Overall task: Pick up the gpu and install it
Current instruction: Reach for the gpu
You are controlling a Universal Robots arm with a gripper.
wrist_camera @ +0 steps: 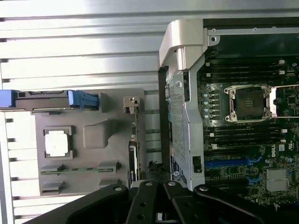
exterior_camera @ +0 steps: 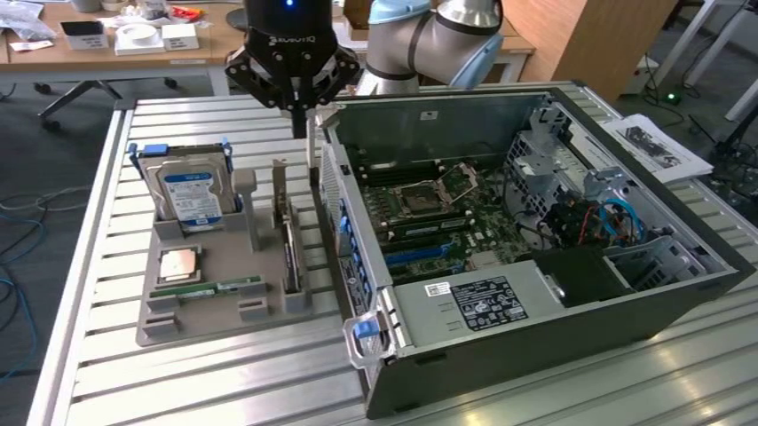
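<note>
Below the end effector [exterior_camera: 296, 117], pressed together on nothing, the gpu [exterior_camera: 289, 248] stands edge-on: probably light, stiff and fragile, best pinched across its upper edge.

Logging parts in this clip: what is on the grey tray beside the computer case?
On the grey tray, a hard drive and the graphics card stand on edge; a processor chip lies flat and a memory stick stands on its long edge. The standing parts' lower edges are hidden in their slots.
</note>
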